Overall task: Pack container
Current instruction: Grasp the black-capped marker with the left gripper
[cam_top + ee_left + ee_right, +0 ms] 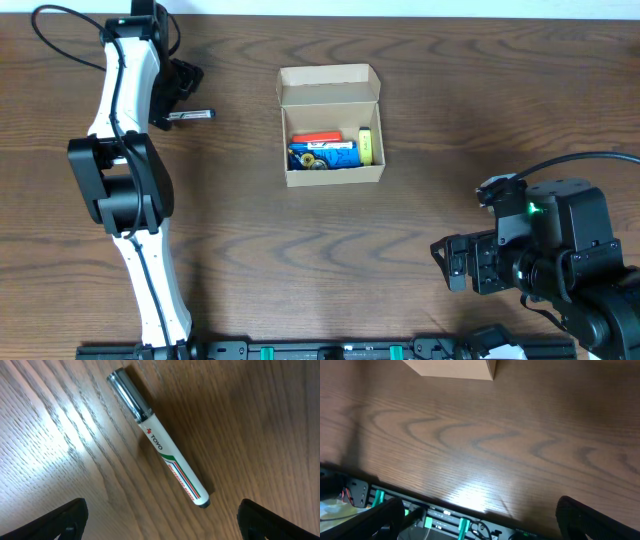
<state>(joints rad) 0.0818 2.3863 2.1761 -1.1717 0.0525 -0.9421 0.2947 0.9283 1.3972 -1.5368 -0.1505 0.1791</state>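
The tan cardboard container [331, 128] stands open at the middle of the table, flap lid up at the back. Inside lie a red and white item, a blue item and a yellow item. One corner of the container shows at the top of the right wrist view [457, 368]. A white marker with a grey cap [190, 116] lies on the table left of it. In the left wrist view the marker [159, 441] lies diagonally just ahead of my open, empty left gripper [160, 520]. My left gripper [180, 88] hovers over the marker's left end. My right gripper [452, 262] is open and empty at the front right.
A rail with green clips [435, 517] runs along the table's front edge below my right gripper. A black cable [60, 35] loops at the back left.
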